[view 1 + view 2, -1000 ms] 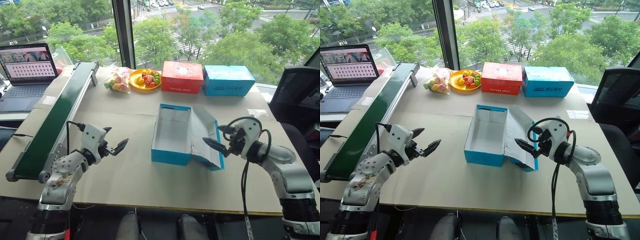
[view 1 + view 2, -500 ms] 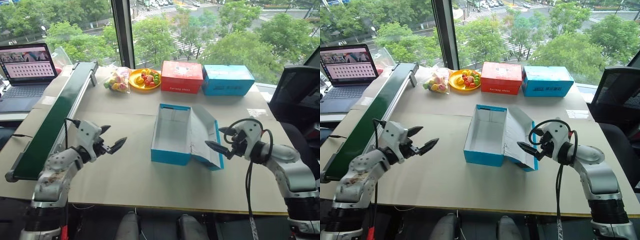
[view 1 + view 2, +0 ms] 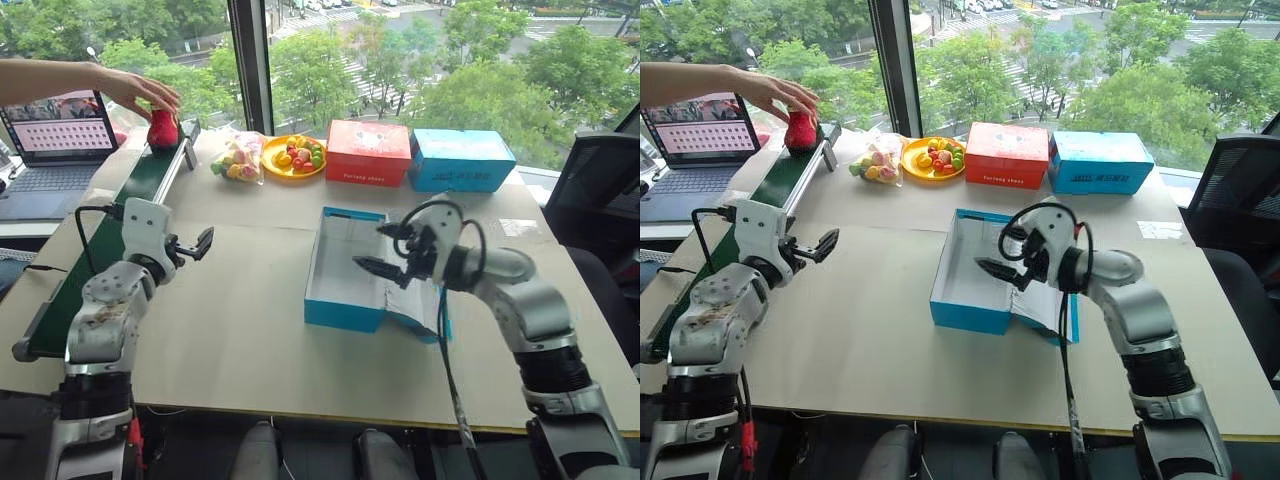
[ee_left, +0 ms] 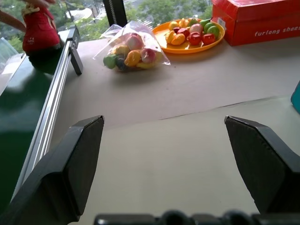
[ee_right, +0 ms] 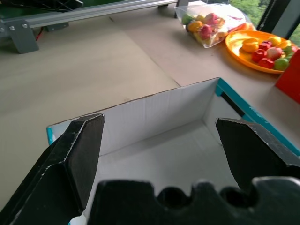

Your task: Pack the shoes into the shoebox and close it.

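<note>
Head views: shoebox [image 3: 345, 270] open on desk [image 3: 250, 330], lid laid back. Right end effector [image 3: 383, 250] spread wide over shoebox interior, empty. Left end effector [image 3: 198, 243] well left of shoebox, spread wide, empty. One red shoe [image 3: 163, 129] far left of shoebox, under a person's hand [image 3: 140, 92].

Left wrist view: shoe on green conveyor [image 4: 18, 89].

Right wrist view: shoebox interior bare.
</note>
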